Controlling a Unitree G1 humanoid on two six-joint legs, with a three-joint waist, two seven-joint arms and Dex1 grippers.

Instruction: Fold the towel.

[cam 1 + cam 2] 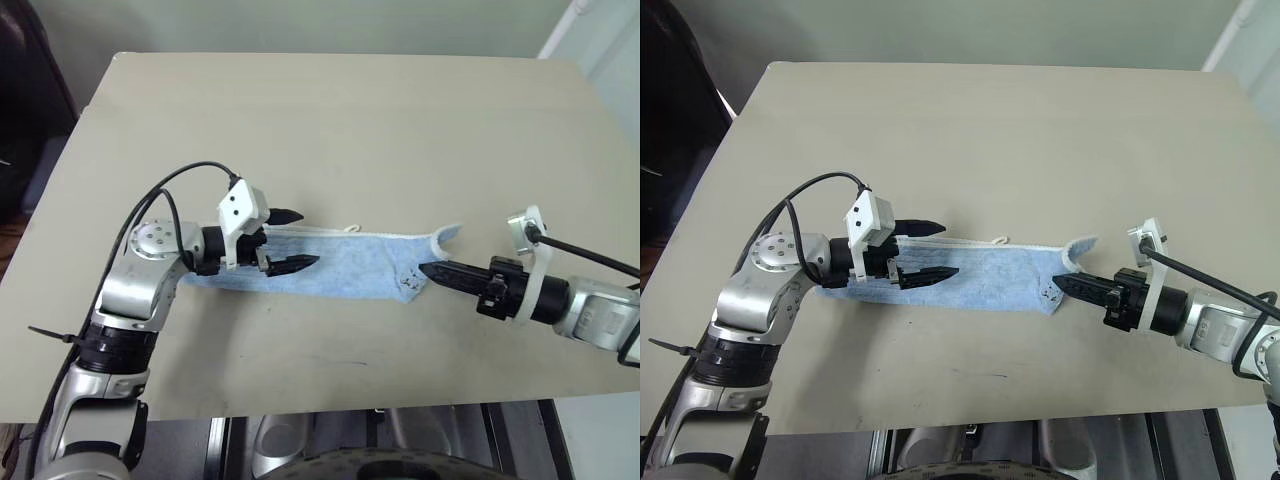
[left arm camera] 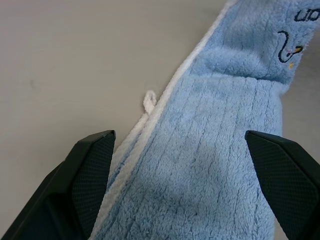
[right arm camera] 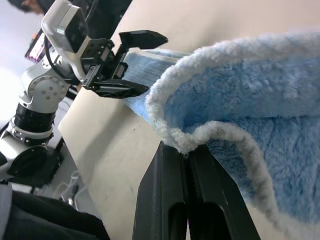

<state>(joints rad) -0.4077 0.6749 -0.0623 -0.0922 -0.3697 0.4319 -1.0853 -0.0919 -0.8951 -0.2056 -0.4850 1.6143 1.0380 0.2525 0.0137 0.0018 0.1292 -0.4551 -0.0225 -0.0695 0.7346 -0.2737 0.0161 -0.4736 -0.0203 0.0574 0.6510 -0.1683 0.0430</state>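
A: Where is the towel (image 1: 340, 266) lying?

B: It is lying as a long narrow strip across the near middle of the counter (image 1: 330, 130), already doubled along its length, with the white border and a small loop showing on the far edge. The end with the dark embroidered mark is lifting off the surface on the right.

A: What is the right tool (image 1: 428, 270) doing?

B: It is gripping that raised end. Its fingers are pressed tight together on the white hem at the corner, and the cloth is curling up over them.

A: And the left tool (image 1: 290, 240)?

B: It is standing wide open, holding nothing. Its two fingers are straddling the far edge of the strip at the left end, one just beyond the edge and one over the middle of the strip, and they are not touching the cloth.

A: What are you flagging as risks?

B: First, the right grip is sitting on very little cloth, only the hem. If the end is being carried across to the left, the corner could slip out and drop short. Second, nothing is pinning the left end, so a pull could drag the whole strip along the counter instead of folding it. Third, the layers could shear apart as the end is travelling, leaving the edges uneven. Last, the two tools could meet if the right end is brought over the open left one.
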